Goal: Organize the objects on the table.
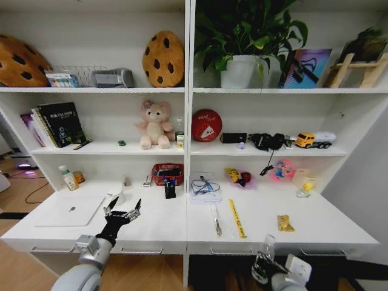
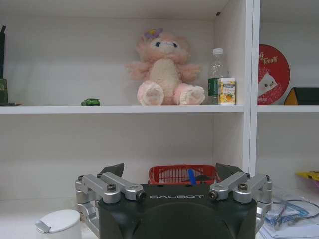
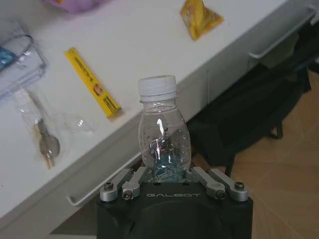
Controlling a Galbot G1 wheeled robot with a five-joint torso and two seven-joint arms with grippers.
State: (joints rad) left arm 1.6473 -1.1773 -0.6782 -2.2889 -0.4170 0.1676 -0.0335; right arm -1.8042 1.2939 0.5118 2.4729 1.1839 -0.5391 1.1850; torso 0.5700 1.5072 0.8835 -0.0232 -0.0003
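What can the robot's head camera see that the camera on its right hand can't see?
Head view alone: the silver laptop on the table, the pink bear on a shelf, and the open left gripper above the desk.

Right wrist view alone: a close look at the right gripper shut on a clear bottle with a white cap, held off the table's front edge.

Both: the yellow ruler and a yellow packet on the table.

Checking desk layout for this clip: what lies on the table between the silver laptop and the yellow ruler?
In the head view, the left gripper hovers open between laptop and yellow ruler; beside the ruler lies a clear-bagged utensil.
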